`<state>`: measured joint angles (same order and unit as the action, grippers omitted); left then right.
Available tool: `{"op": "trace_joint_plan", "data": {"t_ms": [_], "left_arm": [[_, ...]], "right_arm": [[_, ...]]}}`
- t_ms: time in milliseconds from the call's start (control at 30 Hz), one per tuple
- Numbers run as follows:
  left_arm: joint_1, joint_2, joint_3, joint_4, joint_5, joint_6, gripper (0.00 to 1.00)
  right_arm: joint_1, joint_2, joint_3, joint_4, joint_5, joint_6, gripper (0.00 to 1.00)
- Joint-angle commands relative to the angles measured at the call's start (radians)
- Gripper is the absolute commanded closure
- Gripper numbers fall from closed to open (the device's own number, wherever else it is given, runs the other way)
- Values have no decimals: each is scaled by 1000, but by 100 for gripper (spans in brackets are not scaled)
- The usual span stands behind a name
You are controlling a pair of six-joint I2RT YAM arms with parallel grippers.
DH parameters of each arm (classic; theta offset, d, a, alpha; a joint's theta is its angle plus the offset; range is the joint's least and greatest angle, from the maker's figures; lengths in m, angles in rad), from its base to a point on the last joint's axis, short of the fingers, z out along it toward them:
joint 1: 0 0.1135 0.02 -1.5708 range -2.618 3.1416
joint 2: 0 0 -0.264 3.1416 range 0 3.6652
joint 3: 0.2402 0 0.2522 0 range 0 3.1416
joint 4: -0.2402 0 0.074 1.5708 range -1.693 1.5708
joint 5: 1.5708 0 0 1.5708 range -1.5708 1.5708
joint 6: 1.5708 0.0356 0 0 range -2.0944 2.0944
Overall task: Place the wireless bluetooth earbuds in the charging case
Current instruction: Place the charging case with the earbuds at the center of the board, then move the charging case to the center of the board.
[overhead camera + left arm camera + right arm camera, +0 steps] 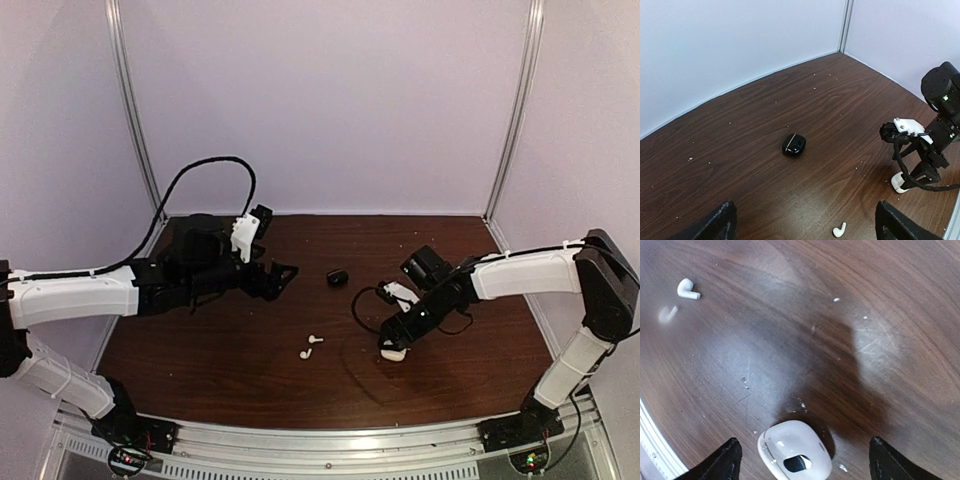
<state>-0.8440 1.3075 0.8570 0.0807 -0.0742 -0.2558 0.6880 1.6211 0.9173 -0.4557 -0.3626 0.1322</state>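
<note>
A closed white charging case [795,450] lies on the table between the spread fingers of my right gripper [802,467]; the fingers do not touch it. It also shows in the top view [394,352] under the right gripper [392,338]. Two white earbuds [316,339] [305,353] lie loose on the table left of it. In the right wrist view one is sharp [687,289] and the other blurred [667,314]. A closed black case [336,277] [793,144] lies ahead of my open, empty left gripper [283,272] [807,227]. One white earbud [839,229] lies below its fingers. No black earbuds show.
The brown wooden table [250,380] has white walls on three sides and a metal rail at the near edge. The right arm [935,135] with its cable loop stands at the right of the left wrist view, over the white case [900,182].
</note>
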Motion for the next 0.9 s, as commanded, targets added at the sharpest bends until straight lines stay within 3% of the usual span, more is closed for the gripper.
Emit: {"op": "trace_joint_plan", "data": {"t_ms": [0, 467, 867], "left_arm": [[7, -10, -10, 58, 1, -5, 2], [6, -11, -21, 67, -8, -7, 2], [6, -34, -62, 94, -88, -17, 2]], "right_arm": [[71, -5, -13, -56, 65, -4, 15], [224, 94, 70, -180, 262, 40, 30], [211, 161, 102, -74, 213, 149, 52]]}}
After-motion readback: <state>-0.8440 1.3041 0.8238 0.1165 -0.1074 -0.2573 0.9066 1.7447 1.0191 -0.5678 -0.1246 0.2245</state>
